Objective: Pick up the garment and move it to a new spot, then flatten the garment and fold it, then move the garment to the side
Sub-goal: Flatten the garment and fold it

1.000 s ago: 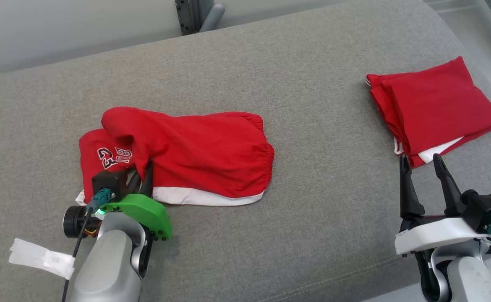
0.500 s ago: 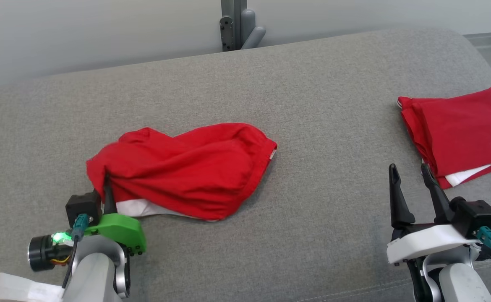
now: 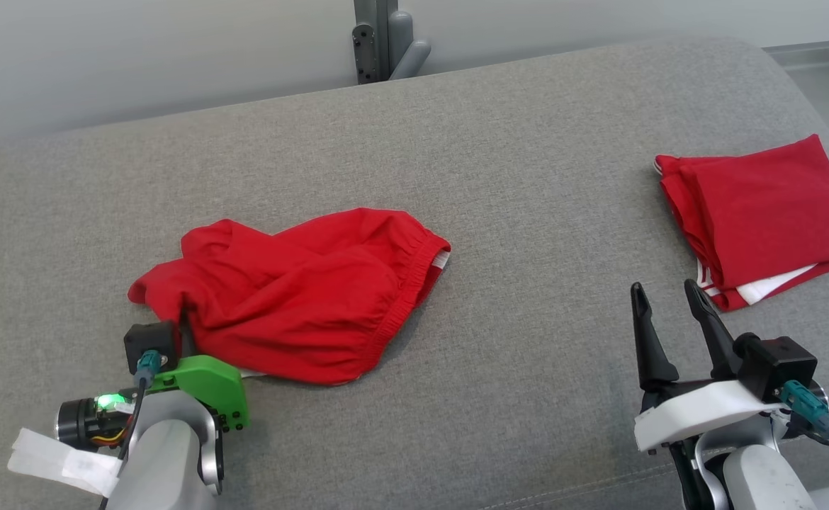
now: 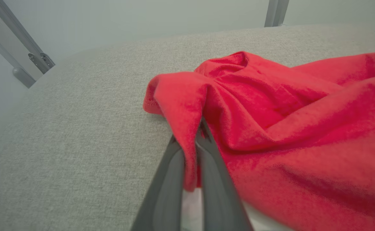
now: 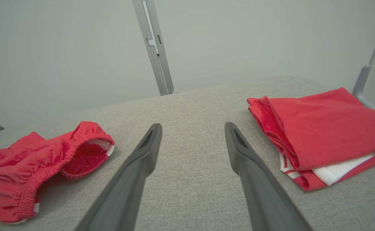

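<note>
Your left hand [image 4: 190,136] is pinched tight on the near-left edge of the crumpled red garment [image 3: 294,297], which lies left of centre on the grey bench [image 3: 499,142]. Your right hand [image 3: 664,287] is spread wide and empty, near the folded red pile [image 3: 762,219].

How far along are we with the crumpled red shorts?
Done: nothing visibly finished on these; a folded red-and-white garment lies at right. In hand: left gripper shut on a fold of the crumpled red shorts, bunched on the grey fabric cushion; right gripper open, idle. Left: flattening, folding, moving aside.
</note>
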Tool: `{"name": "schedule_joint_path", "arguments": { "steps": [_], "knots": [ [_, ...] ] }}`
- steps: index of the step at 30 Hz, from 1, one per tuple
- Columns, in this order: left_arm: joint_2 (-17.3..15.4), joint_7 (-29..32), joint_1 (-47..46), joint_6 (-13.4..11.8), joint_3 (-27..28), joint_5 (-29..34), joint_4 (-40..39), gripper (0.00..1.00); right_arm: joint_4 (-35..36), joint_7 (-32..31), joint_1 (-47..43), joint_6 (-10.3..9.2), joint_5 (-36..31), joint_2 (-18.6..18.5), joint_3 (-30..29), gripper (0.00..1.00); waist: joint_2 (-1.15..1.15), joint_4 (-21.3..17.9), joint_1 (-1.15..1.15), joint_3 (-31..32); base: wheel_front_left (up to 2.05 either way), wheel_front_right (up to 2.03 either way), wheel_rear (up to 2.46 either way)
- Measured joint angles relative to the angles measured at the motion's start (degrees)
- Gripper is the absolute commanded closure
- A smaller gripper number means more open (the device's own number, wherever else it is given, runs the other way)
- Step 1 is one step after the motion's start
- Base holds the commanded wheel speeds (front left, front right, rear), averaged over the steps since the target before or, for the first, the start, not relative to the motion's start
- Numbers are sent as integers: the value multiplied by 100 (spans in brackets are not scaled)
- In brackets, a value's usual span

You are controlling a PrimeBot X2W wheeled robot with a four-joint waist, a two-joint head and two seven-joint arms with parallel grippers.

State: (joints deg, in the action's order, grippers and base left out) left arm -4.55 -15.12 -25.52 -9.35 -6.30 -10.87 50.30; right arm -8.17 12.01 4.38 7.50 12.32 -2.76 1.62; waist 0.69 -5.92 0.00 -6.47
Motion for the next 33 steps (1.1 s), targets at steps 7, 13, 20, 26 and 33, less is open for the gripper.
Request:
{"name": "schedule_joint_path", "arguments": {
  "steps": [7,13,20,26,33],
  "knots": [
    [114,-1,-199,234,-338,68,365,0,-32,-33,4,0,-8,1,80,0,0,-66,0,39,0,0,0],
    [158,-1,-202,493,-934,-12,309,0,-42,-43,-2,0,-8,0,131,0,0,-42,0,91,0,0,0],
    [174,-1,-107,476,-1789,-519,105,0,-74,-48,-8,0,15,0,168,0,0,33,0,118,0,0,0],
    [172,-1,-159,396,-2143,-791,30,0,-77,-38,-5,0,27,1,164,0,0,94,0,96,0,0,0],
    [174,-1,-213,214,-2070,-783,-425,0,-116,-32,-3,0,78,0,214,0,0,189,0,77,0,0,0]
  ]
}}
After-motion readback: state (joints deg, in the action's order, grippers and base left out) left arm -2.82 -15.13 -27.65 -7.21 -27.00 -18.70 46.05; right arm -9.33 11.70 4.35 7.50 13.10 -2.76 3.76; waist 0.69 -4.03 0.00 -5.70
